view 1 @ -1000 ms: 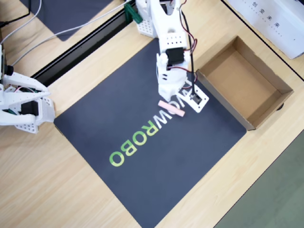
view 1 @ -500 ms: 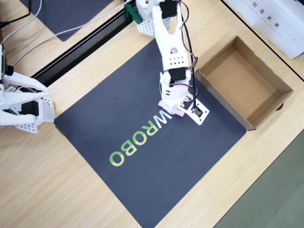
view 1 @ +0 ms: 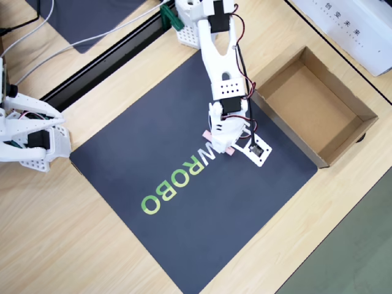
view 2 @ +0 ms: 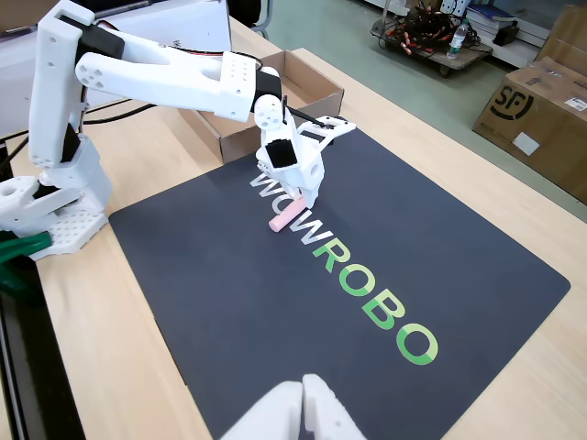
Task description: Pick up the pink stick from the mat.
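The mat point(view 1: 184, 202) lies askew on the wooden table point(view 1: 73, 245), its "WOWROBO" lettering running diagonally in the overhead view. The pink stick point(view 2: 283, 217) lies flat on the mat, across the white letters at the start of the word; in the overhead view only its two ends point(view 1: 228, 150) peek out from under the arm.

The white arm point(view 2: 174, 78) reaches out from its base at the mat's far edge and points its gripper point(view 2: 301, 201) straight down over the stick. In the fixed view the fingertips point(view 2: 307, 195) stand right at the stick's middle — one finger on each side of it, as far as can be seen. Whether the jaws are clamped on it or merely straddling it, I cannot tell; the stick looks flat on the mat, not lifted.

An open cardboard box point(view 1: 315, 107) sits just beside the mat's edge, near the gripper point(view 1: 224, 142) in the overhead view.
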Robot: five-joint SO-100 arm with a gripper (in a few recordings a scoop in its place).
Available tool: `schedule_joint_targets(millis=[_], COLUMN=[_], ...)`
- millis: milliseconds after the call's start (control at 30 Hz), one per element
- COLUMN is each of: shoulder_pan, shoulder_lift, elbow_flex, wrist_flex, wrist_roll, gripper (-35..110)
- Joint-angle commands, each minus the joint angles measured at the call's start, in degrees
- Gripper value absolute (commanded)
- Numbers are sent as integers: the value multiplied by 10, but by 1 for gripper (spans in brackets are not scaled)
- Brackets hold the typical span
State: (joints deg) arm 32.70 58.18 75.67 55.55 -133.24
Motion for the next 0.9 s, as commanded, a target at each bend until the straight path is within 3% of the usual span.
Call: schedule_joint_targets(millis=[0,300,867], shoulder_pan=[8,5,-64], shoulder_lift=[8,35,258], elbow_flex=[-10,-8,-4], wrist_flex=[-3,3,44], wrist_roll=[-4,16,179], gripper=[0,0,0])
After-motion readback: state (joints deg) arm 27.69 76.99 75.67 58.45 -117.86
